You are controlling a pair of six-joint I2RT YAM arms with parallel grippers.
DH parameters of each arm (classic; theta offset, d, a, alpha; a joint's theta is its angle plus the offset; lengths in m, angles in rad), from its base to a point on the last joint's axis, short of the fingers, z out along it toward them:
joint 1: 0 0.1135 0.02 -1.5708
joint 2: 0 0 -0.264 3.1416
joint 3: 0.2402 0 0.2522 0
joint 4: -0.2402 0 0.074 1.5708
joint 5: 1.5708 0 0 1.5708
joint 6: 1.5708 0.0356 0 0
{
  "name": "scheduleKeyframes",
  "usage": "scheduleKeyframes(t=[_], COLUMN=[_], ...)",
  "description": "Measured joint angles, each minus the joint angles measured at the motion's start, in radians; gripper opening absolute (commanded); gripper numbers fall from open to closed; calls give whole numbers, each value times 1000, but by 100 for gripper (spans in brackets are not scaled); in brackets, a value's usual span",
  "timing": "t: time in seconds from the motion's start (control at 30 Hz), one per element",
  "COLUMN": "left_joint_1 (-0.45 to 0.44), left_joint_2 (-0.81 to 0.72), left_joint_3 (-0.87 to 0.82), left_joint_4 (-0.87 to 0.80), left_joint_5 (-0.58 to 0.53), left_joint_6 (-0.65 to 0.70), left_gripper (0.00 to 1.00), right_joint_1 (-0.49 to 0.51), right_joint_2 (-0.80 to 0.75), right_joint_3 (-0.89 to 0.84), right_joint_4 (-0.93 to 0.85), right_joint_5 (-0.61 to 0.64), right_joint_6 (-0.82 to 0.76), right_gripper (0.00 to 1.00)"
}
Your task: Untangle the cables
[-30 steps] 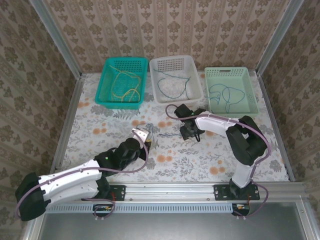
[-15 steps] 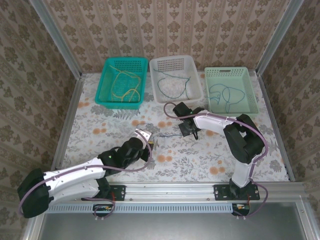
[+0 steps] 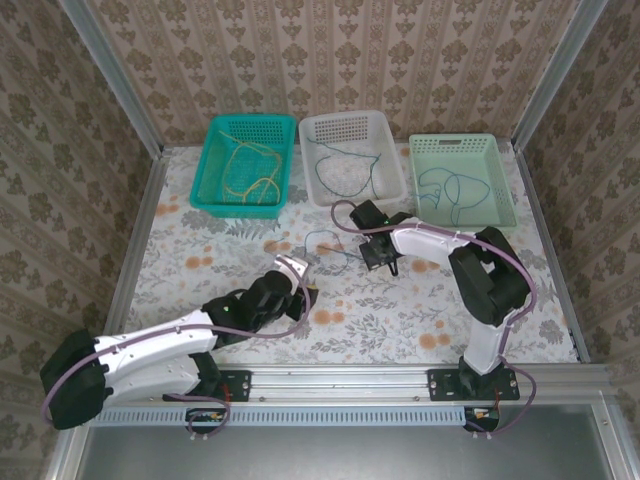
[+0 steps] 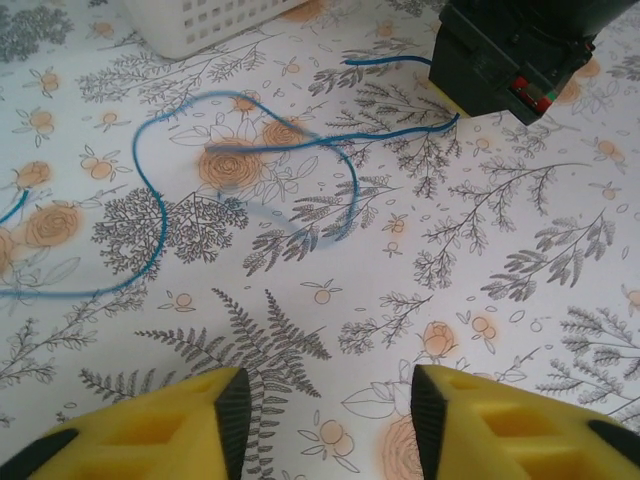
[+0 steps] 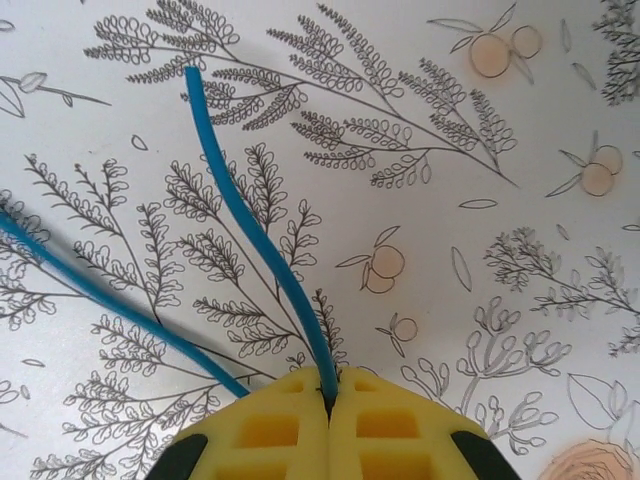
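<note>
Floral cloth with orange blossoms and grey ferns covers the table (image 3: 400, 320), walled on three sides by patterned paper. At the far edge the white basket (image 3: 348, 127) stands in the middle of a row. A teal basket (image 3: 245, 128) just left of it holds a yellow cable (image 3: 250, 175). A pale green basket (image 3: 455, 146) just right of it holds a dark blue cable (image 3: 447, 180). Inside the white basket lies another thin dark cable (image 3: 372, 170).

On the cloth just in front of the white basket a loose blue cable (image 3: 320, 238) curls in an open loop, apart from the basket's wall. The right gripper (image 3: 378, 260) sits in front of the white basket's right corner. Its yellow pads (image 5: 300, 430) are pressed together on that blue cable (image 5: 250, 230), which runs up from the seam between them. A second stretch of the same strand passes beside the pads on the left.

The left gripper (image 3: 303, 280) hangs further in front of the white basket, nearer the arm bases. Its yellow fingers (image 4: 160, 430) are spread apart with bare cloth between them, gripping nothing. From its wrist camera the blue loop (image 4: 160, 215) lies beyond the fingertips, leading to the right gripper's dark body (image 4: 510, 50).
</note>
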Motion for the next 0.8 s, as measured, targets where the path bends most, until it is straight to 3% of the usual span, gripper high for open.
scheduleKeyframes(t=[0.17, 0.3, 0.8], left_joint_1=[7, 42, 144], left_joint_2=[5, 5, 111], left_joint_3=[20, 33, 160], left_joint_4=[1, 20, 62], left_joint_5=[-8, -10, 83], left_joint_6=[14, 32, 108], left_gripper=[74, 77, 82], right_joint_1=[-3, -3, 1], right_joint_2=[-146, -264, -449], right_joint_3=[-8, -6, -58], right_joint_4=[11, -14, -130], right_joint_5=[-19, -21, 37], right_joint_6=[-13, -63, -220], right_gripper=[0, 0, 0])
